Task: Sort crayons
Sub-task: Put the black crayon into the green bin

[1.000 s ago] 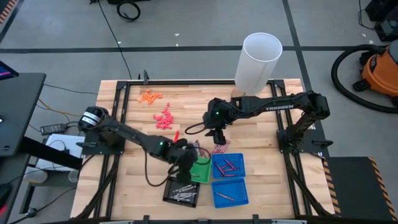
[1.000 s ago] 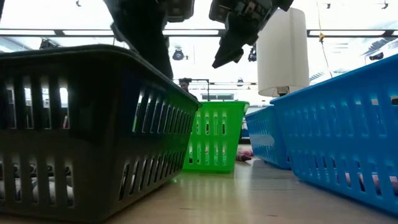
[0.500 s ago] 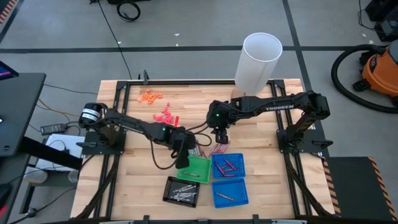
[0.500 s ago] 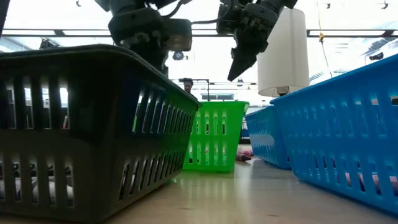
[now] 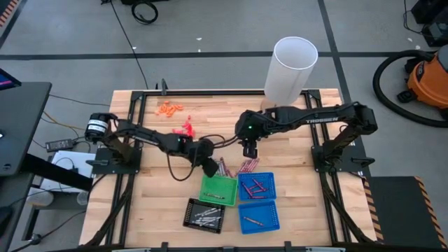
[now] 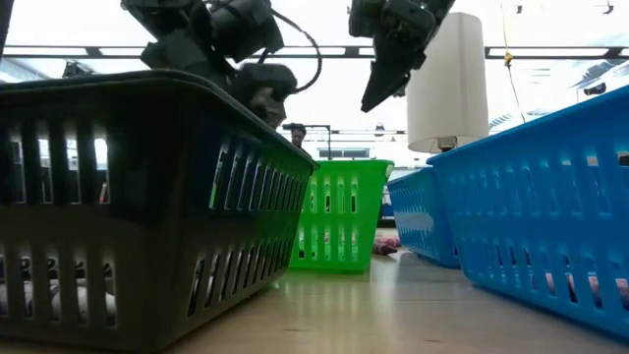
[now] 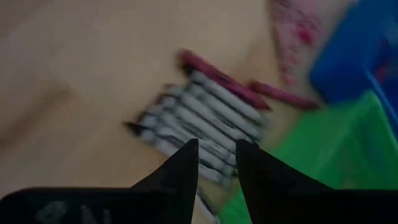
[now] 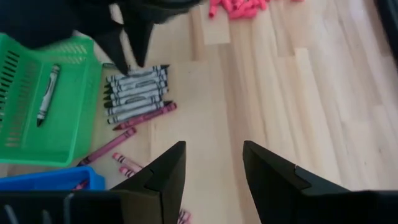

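Nearest the front edge, a black tray (image 5: 204, 215) holds grey crayons and a blue tray (image 5: 257, 216) beside it holds one maroon stick. Behind them sit a green tray (image 5: 219, 190) with a single grey crayon (image 8: 47, 93) inside, and a second blue tray (image 5: 257, 186) with several maroon sticks. Just beyond the green tray, a row of loose grey crayons (image 8: 134, 94) lies side by side on the table (image 5: 294, 150), with maroon crayons (image 8: 142, 116) touching the row's edge and more scattered toward the blue tray. Left gripper (image 5: 208, 166) hangs over this row; fingers slightly apart, a narrow gap between the tips, nothing between them, tips above the grey sticks and not clearly touching. Right gripper (image 5: 250, 148) hovers over bare wood further back and to the right of the pile; fingers well apart, empty, touching nothing. Behind the left arm lies a cluster of pink bits (image 5: 185, 129), and further back, near the far edge, orange bits (image 5: 169, 108). A white cylinder (image 5: 290, 68) stands at the table's far right corner.
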You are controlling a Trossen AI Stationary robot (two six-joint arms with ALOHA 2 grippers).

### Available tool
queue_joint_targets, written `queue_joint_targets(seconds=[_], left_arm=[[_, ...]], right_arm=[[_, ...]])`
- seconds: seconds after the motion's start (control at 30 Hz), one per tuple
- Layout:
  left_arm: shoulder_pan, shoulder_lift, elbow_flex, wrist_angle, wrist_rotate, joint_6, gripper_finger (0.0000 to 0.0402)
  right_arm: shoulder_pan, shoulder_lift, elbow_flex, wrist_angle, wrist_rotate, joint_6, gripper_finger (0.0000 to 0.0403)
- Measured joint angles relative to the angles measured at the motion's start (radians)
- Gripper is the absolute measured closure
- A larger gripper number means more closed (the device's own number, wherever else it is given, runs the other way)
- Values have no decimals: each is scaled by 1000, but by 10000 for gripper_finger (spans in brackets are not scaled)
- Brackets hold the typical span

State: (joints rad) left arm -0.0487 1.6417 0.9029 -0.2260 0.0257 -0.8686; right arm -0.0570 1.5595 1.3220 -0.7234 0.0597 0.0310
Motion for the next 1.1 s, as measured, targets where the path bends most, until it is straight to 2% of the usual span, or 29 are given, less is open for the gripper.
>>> queue_joint_targets(seconds=[0.1, 0.2, 0.47, 0.7, 0.87, 1.1], left_arm=[[12, 0, -10, -32, -65, -112, 286], [13, 0, -9, -28, -107, -156, 286], [-18, 28, -5, -67, -148, -274, 286], [-52, 67, 88, -242, -238, -294, 286], [-56, 121, 138, -238, -245, -293, 286], [-56, 146, 136, -265, -208, -328, 286]], right_arm=[[-7, -9, 0, 5, -1, -5, 235], [-11, -9, 0, 6, -4, -7, 235], [-11, -9, 0, 41, -24, -8, 235], [-12, -9, 0, 50, -30, -19, 235], [-18, -9, 0, 56, -36, -30, 235], [-18, -9, 0, 46, -54, -31, 235]])
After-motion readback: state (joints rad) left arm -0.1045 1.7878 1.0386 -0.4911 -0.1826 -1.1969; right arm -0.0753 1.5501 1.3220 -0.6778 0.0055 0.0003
